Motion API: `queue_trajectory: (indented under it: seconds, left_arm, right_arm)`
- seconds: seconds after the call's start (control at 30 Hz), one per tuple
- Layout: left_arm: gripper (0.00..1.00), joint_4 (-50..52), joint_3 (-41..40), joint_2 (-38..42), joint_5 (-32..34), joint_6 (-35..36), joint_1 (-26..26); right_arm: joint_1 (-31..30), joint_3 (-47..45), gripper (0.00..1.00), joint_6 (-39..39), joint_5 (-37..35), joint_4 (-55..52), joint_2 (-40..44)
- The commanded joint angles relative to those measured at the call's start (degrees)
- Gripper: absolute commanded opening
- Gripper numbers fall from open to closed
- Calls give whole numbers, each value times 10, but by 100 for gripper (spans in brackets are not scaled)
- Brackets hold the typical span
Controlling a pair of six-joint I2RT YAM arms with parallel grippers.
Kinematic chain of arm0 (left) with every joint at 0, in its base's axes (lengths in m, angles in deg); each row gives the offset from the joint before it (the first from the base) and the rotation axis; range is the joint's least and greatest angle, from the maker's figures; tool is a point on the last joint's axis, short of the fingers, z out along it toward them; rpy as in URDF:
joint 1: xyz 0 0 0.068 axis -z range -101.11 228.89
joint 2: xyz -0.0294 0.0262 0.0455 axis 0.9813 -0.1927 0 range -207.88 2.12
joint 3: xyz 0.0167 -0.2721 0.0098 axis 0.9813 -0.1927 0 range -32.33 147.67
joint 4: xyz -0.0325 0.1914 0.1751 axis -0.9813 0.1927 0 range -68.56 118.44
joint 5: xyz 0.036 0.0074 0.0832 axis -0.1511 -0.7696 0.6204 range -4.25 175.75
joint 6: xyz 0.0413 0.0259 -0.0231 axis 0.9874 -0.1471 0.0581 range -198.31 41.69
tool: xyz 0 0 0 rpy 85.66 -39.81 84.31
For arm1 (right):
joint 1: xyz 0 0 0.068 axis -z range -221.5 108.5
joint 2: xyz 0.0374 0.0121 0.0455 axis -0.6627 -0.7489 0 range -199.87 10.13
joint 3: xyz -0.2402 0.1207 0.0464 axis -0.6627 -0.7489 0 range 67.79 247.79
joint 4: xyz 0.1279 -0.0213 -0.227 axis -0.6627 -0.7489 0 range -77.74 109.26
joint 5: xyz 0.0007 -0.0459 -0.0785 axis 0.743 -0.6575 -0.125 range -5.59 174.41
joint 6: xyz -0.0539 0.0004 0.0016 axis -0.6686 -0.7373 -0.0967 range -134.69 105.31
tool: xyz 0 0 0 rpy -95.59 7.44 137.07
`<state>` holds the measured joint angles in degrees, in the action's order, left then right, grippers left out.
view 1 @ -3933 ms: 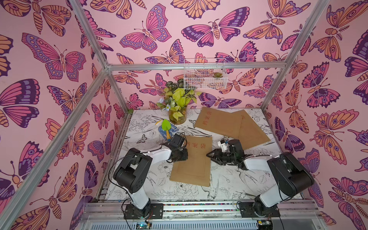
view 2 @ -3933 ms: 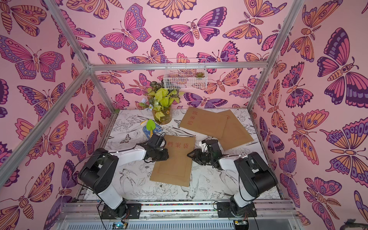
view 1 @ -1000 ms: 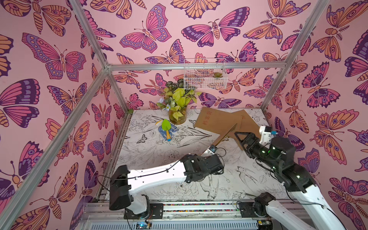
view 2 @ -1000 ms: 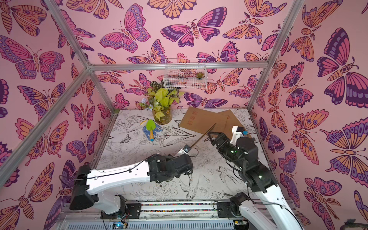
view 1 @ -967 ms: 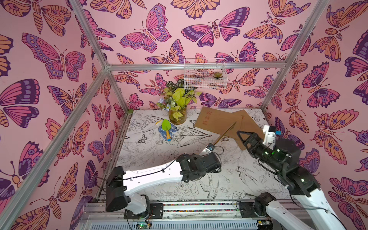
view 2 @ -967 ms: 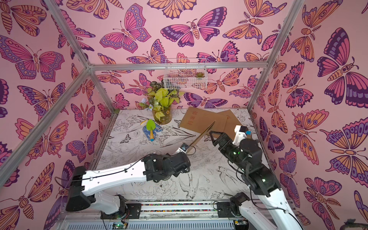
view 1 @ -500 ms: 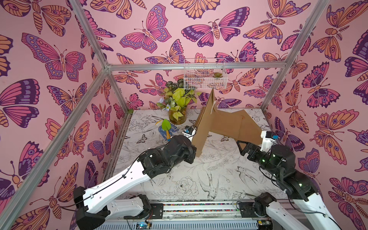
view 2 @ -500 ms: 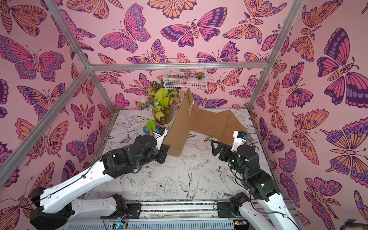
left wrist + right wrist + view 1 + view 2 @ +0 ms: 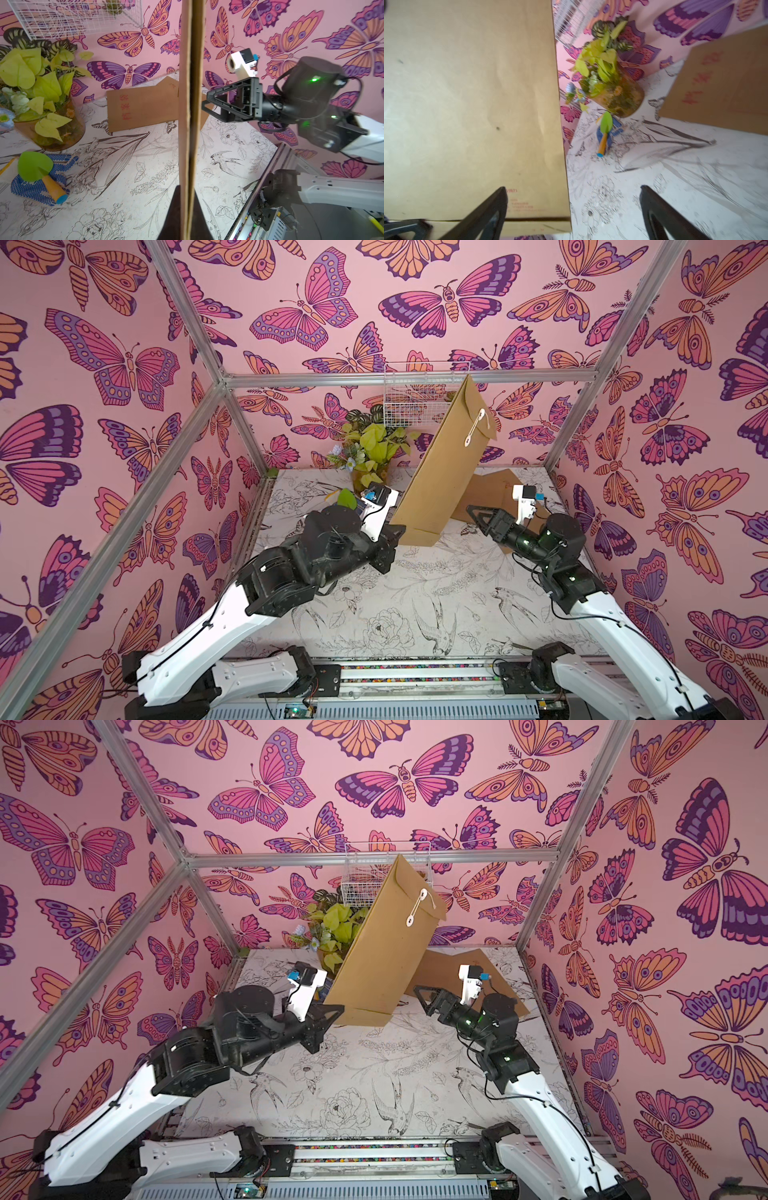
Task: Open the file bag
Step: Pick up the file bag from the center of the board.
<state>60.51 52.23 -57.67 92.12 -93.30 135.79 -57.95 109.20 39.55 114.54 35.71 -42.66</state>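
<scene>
A flower-printed bench (image 9: 415,605) is lying inside a pink butterfly-papered booth, with two robot arms reaching in from the near edge. A brown paper file bag (image 9: 440,472) is standing up off the bench near its middle. Its long axis is running from low at the near left to high at the far right, and its flap end is leaning towards the far wall.

The left arm is stretching forward and rising. Its left claw (image 9: 400,529) is clamped on the bag's bottom left corner, and in the left wrist view the bag is showing edge-on between the closed jaws.

The right arm is bending in from the right, with its forearm pointing left. The right claw (image 9: 473,516) is hanging with its jaws wide apart, empty, just beside the bag's lower right edge.

The white string fastening (image 9: 473,429) is sitting on the flap, on the face turned towards the right arm, well above the right claw. The right arm is therefore looking the nearer one to undo it, probably by climbing along the bag.
</scene>
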Motion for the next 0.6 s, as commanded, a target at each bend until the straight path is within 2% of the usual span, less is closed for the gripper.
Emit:
queue_trajectory:
  seconds: [0.0, 0.13, 0.37, 0.57]
  left_arm:
    - [2, -19, 19, 16, -42, 17, -4]
    - [2, -28, 32, 24, -66, 26, -3]
    - [2, -44, 40, 38, -95, 29, -3]
    - [2, -79, -2, 74, -72, 5, -3]
  right_arm:
    - [8, 24, 99, 63, 65, 165, -17]
    - [10, 58, 99, 90, 92, 212, -52]
    - [11, 112, 99, 180, 127, 363, -121]
    - [11, 153, 97, 255, 143, 478, -151]
